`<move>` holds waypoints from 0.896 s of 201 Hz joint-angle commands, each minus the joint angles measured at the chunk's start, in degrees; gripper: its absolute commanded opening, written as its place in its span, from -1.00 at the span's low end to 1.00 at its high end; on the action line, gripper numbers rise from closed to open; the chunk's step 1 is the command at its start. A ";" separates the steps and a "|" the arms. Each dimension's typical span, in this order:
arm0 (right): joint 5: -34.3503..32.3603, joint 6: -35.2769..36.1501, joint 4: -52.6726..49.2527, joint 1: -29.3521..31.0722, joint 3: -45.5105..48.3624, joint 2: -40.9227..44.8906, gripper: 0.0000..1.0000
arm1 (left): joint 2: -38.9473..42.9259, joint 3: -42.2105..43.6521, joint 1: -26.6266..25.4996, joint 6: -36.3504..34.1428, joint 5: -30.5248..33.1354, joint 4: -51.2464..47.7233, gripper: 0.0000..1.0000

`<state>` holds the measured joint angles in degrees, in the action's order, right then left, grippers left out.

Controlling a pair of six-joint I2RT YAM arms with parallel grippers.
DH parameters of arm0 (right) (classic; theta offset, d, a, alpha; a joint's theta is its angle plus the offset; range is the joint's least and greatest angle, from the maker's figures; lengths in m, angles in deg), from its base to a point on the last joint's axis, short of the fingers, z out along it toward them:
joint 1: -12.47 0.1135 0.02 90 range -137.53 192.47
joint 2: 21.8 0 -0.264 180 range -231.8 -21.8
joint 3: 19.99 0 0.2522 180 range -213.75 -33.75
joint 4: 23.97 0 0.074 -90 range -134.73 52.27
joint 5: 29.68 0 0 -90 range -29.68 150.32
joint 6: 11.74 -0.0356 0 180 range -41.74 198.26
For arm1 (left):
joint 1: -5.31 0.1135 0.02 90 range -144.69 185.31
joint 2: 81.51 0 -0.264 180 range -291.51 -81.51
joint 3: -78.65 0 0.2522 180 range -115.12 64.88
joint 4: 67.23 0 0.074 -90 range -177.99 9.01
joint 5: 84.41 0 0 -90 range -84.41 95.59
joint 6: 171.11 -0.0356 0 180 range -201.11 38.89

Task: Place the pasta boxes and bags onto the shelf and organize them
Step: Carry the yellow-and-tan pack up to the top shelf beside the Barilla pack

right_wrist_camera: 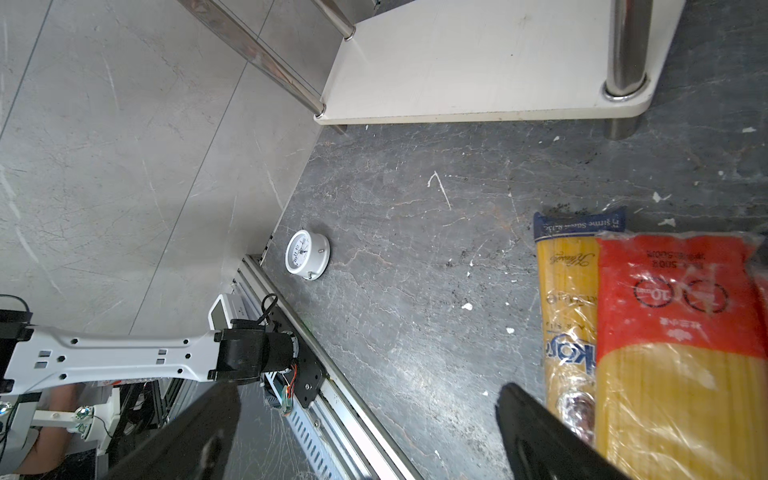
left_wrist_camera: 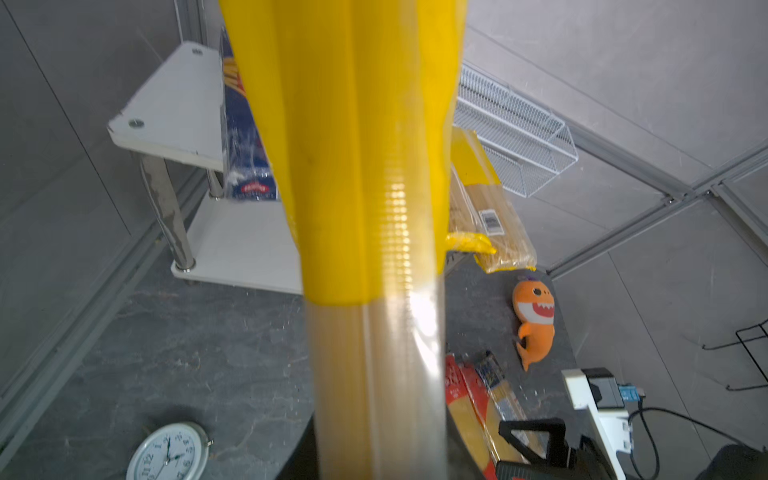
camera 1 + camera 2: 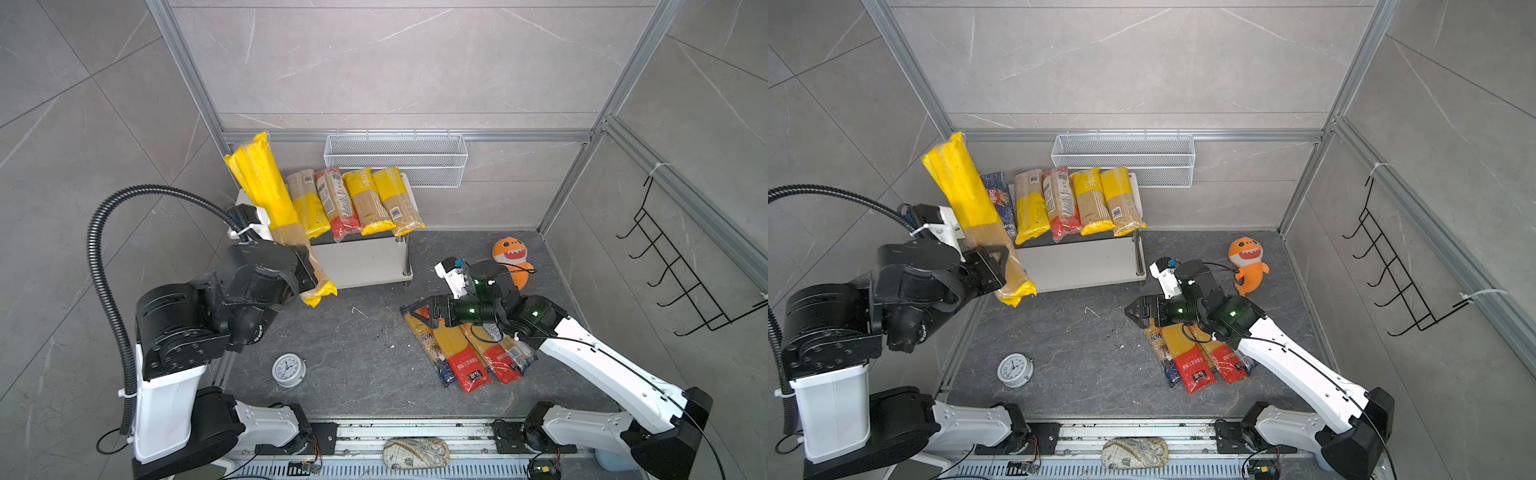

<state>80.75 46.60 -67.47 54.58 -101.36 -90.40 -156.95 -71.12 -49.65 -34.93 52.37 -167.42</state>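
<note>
At the left of both top views the left gripper (image 3: 306, 270) (image 3: 998, 266) pinches a long clear spaghetti bag with a yellow end (image 3: 266, 187) (image 3: 959, 183). Its jaws are pressed onto the clear lower part, close to the bottom end. The bag is steeply tilted, yellow end up, in front of the left end of the white two-tier shelf with shiny metal legs (image 3: 357, 262). It fills the middle of the left wrist view (image 2: 365, 166).

By its look the bag is light, brittle and wrapped in slick film, and stiff along its length only while the strands stay whole. Held so low, the long upper part levers on the jaws and may swing or slip. The middle would be the steadier place to take hold.

Further right, a dark-blue Barilla pack (image 3: 998, 199) and a row of four clear packs with yellow or red ends (image 3: 365, 201) lie side by side on the shelf's top board, overhanging its front edge.

At centre right the right gripper (image 3: 417, 312) (image 1: 370, 390) hangs with its jaws spread wide and nothing between them. It is over the upper end of the red- and blue-ended packs on the dark floor (image 3: 461, 353) (image 1: 681, 332). Neither finger touches their film.
</note>
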 commanded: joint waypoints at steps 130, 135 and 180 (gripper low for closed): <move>-4.26 2.12 -5.11 0.29 -4.09 -0.13 1.00 | -15.92 -14.15 57.14 -37.77 -34.44 8.62 -1.00; -4.64 2.14 -5.36 0.28 -4.18 -0.14 0.99 | -16.01 -13.71 58.57 -37.97 -35.75 9.54 -1.00; -6.32 2.05 -5.82 0.23 -3.30 -1.07 1.00 | -19.24 -15.89 69.46 -38.76 -46.43 13.23 -1.00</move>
<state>76.35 47.87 -71.77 54.56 -103.66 -90.86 -175.59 -83.30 15.92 -70.14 13.38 -166.53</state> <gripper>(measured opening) 0.997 0.217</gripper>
